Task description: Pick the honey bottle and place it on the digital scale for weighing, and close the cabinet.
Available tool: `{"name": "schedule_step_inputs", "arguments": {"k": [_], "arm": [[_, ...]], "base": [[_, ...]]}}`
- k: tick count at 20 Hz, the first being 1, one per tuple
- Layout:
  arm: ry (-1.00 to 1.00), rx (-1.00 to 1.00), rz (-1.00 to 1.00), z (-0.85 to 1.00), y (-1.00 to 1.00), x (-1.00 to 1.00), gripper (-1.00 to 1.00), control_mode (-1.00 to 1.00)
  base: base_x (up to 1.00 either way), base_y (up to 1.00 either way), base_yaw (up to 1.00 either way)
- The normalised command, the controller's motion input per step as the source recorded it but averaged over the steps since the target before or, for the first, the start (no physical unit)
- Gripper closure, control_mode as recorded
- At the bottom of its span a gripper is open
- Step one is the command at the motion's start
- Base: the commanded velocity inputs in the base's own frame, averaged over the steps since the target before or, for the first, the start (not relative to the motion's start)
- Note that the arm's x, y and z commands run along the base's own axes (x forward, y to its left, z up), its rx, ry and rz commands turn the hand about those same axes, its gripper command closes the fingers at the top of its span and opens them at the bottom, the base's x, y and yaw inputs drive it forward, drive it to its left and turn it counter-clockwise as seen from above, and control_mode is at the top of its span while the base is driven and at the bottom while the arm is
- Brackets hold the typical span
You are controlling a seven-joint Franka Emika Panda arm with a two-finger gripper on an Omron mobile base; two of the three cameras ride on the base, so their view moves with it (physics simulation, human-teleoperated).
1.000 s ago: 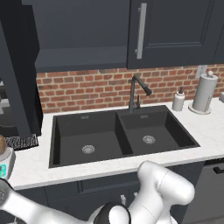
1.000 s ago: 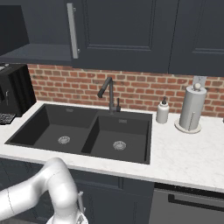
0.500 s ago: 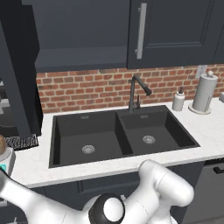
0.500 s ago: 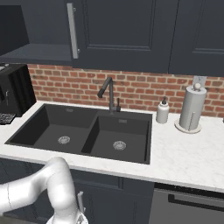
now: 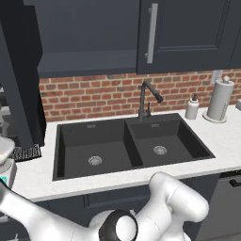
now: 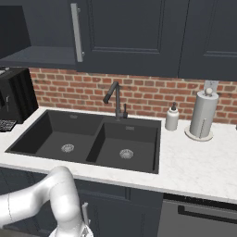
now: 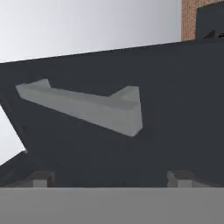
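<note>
Left base view: cabinet (image 5: 94,37) open on the left, its door (image 5: 19,80) swung out; scale (image 5: 5,162) at the tabletop's left edge. Right base view: sink (image 6: 88,141) mid-tabletop. Hand view: pincer (image 7: 111,178) spread wide, a short handle (image 7: 85,107) on a dark panel just ahead.

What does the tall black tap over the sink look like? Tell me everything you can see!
The faucet is matte black and looks like metal. A thin straight stem rises from the back rim of the black double sink, near the divider between the two basins. At the top, a short spout angles down over the right basin. A small black lever sits beside the stem's base. It stands upright before the red brick wall. No water is running.
</note>
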Motion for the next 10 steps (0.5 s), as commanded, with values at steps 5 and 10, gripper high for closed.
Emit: {"name": "schedule_step_inputs", "arguments": {"k": [5,10], "arm": [[-0.08,0.22,-0.09,0.43,-1.00,-0.19,-1.00,-1.00],[-0.03,0.23,-0.08,0.31,-0.94,-0.27,-1.00,-1.00]], "base": [[0.00,0.00,0.00],[0.00,0.00,0.00]]}}
